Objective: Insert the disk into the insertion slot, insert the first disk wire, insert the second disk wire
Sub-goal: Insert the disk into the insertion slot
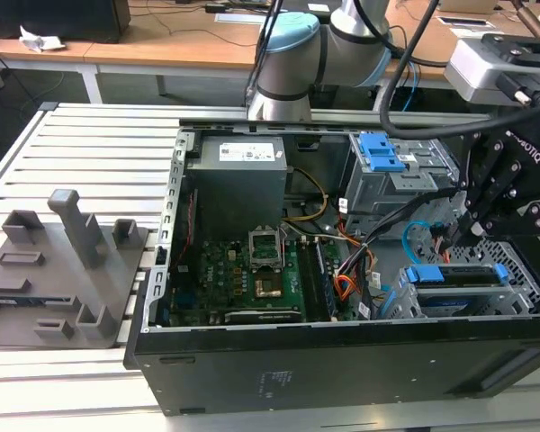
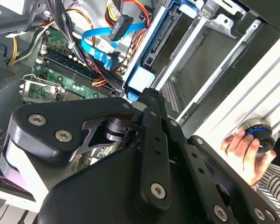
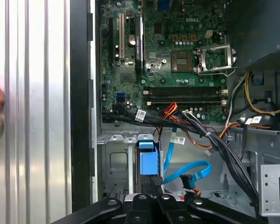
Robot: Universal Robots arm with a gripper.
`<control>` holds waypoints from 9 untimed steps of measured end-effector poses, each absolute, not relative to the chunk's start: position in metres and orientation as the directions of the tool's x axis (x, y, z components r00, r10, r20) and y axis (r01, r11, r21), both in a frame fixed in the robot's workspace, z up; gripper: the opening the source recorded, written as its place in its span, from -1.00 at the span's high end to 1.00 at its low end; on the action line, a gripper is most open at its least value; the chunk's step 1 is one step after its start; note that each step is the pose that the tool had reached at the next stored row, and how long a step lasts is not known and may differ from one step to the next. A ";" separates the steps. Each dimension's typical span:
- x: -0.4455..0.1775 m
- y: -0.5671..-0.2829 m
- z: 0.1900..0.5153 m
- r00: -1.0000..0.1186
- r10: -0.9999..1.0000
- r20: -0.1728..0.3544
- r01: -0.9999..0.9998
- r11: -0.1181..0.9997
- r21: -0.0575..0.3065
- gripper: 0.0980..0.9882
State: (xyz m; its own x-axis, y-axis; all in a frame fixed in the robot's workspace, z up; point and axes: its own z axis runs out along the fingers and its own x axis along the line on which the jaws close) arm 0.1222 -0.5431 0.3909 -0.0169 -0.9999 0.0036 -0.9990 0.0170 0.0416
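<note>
Exterior view, your gripper (image 1: 469, 236) pinched closed just above the disk (image 1: 454, 275) in the slot (image 1: 513, 255), blue cable (image 1: 407, 238) and black wires (image 1: 391, 216) crowding alongside.

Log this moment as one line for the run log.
gripper: near disk end | disk: in insertion slot | blue cable: beside gripper

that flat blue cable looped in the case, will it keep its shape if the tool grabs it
Probably not: the blue cable lies in loose curves, so it likely flops and bends. It looks thin and flat, so it is probably light. It sits beside a black wire bundle, so a pull might snag.
</note>
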 end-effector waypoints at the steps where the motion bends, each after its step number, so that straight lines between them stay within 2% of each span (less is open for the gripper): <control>1: 0.122 -0.543 0.389 -0.017 -1.000 0.004 -0.999 0.017 0.042 0.98; 9: 0.122 -0.543 0.377 -0.017 -1.000 0.003 -0.999 0.017 0.042 0.98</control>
